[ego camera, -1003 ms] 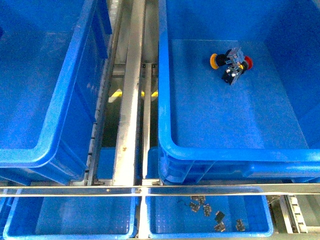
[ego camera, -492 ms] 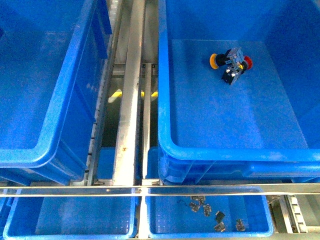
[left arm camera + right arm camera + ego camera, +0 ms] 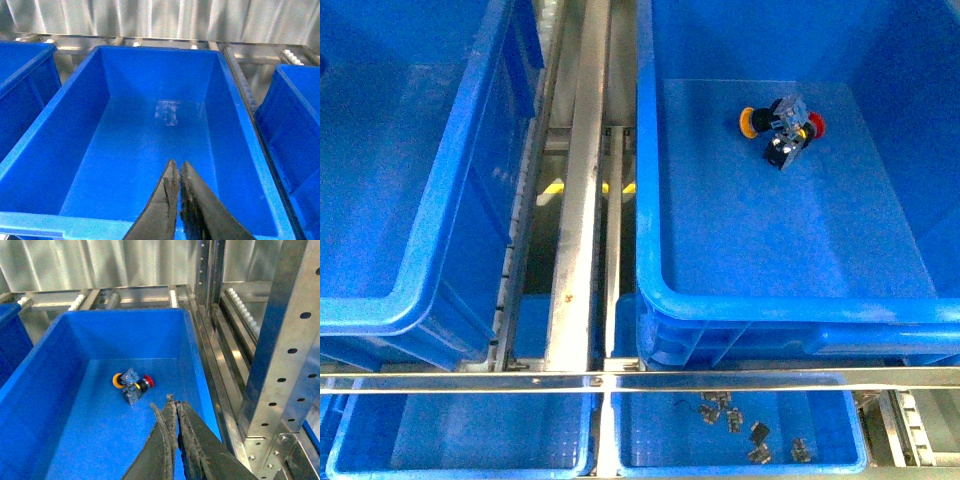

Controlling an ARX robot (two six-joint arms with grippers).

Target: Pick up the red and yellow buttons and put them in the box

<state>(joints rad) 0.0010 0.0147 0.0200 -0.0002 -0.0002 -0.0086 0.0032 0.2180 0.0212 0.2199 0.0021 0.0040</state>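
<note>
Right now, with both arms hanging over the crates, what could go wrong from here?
1. The yellow button and red button lie touching, contact blocks tangled; a grab may lift both or flick one away.
2. The right pincer is shut and must open first.
3. The left pincer hovers over an empty crate, nothing to pick.

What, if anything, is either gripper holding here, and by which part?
Nothing. The left gripper and right gripper are both shut with nothing between them. The yellow button and red button lie on the floor of the box.
</note>
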